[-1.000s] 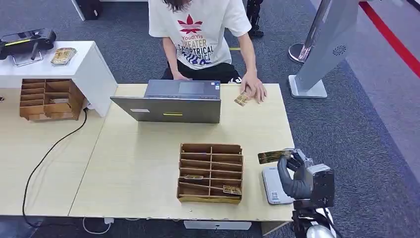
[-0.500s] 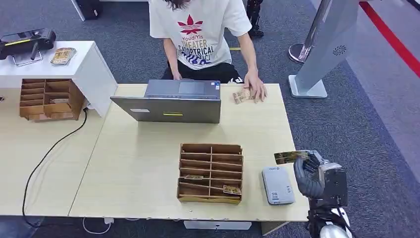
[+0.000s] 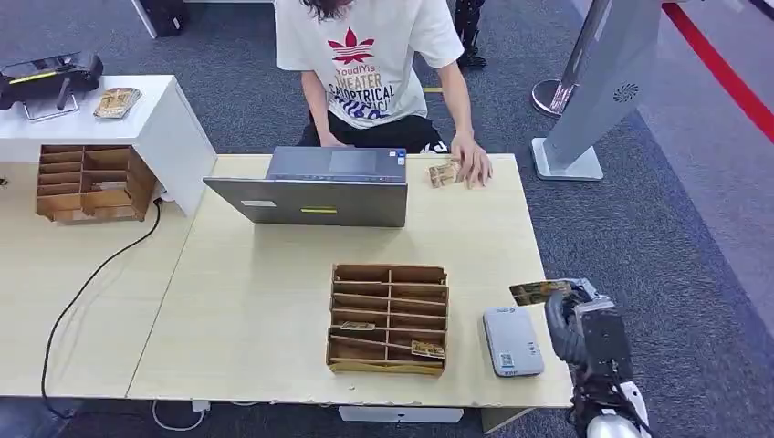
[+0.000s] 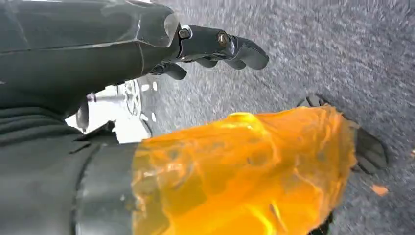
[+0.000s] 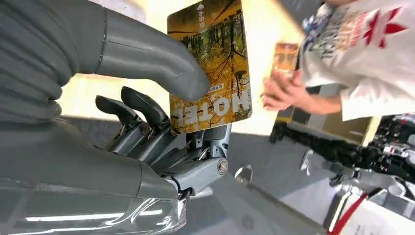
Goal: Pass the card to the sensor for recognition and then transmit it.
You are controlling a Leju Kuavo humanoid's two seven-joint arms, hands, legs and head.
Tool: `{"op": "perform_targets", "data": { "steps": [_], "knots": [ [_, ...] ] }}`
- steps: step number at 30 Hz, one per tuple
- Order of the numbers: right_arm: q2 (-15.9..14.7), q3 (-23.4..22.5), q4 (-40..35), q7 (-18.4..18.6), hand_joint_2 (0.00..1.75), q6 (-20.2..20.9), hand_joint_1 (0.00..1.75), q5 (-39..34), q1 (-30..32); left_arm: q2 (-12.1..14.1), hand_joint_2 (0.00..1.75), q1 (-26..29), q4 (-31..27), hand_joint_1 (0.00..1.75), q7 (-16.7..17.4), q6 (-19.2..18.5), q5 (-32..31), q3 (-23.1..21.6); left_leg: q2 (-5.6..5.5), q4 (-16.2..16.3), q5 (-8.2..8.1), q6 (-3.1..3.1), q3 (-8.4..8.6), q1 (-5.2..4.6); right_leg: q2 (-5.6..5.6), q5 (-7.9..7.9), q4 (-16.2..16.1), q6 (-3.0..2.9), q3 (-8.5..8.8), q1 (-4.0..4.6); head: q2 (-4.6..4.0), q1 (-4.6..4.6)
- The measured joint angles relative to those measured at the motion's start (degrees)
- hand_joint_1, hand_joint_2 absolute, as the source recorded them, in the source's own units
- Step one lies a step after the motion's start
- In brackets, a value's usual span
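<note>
The card (image 5: 211, 66) pinched by the right robot hand (image 5: 147, 122) bears the word "HOTEL", seen upside down. The person's white shirt (image 3: 365, 46) reads "YoudiYis" above "THEATER CATOPTRICAL".

I see even, bright overhead light on the pale worktop (image 3: 256, 292), with soft shadows. In my left wrist view an orange blur sits out of focus up close. In the right wrist view the person's shirt (image 5: 362, 54) blurs and glare streaks the robot hand (image 5: 147, 127).
</note>
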Motion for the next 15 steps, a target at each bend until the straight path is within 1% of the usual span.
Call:
{"op": "perform_targets", "data": {
  "steps": [3, 6, 12, 15],
  "knots": [
    [-0.02, 0.04, 0.68, 2.01, 1.75, -1.60, 1.75, 6.67, -0.01, 0.20, 0.00, 0.01, 0.00, 0.00, 0.24, 0.92, -2.16, -1.50, 0.00, 0.00, 0.00, 0.00, 0.00, 0.00, 0.00, 0.00, 0.00, 0.00, 0.00, 0.00, 0.00, 0.00],
    [-0.39, 0.24, 1.29, 4.45, 1.75, -1.75, 1.75, 12.44, -0.08, 0.31, 0.00, 0.03, 0.00, 0.00, 0.81, 2.05, -4.91, -3.21, 0.00, 0.00, 0.00, 0.00, -0.01, 0.00, -0.01, 0.00, 0.00, 0.00, 0.00, 0.00, 0.00, 0.00],
    [-0.70, 1.79, 3.43, 8.20, 1.75, -0.30, 1.75, 19.52, -1.34, 0.37, 0.00, 0.06, 0.00, 0.00, 1.81, 3.30, -9.68, -7.37, 0.00, 0.00, 0.00, 0.00, -0.01, 0.01, 0.00, 0.00, 0.00, 0.00, 0.00, 0.00, 0.00, 0.00],
    [-0.70, 2.71, 5.16, 9.83, 1.75, -0.15, 1.75, 22.81, -2.30, 0.35, 0.00, 0.06, 0.00, 0.00, 1.90, 3.47, -10.58, -8.98, 0.00, 0.00, 0.00, 0.00, -0.01, 0.01, 0.00, 0.00, 0.00, 0.00, 0.00, 0.00, 0.00, 0.00]
  ]
}}
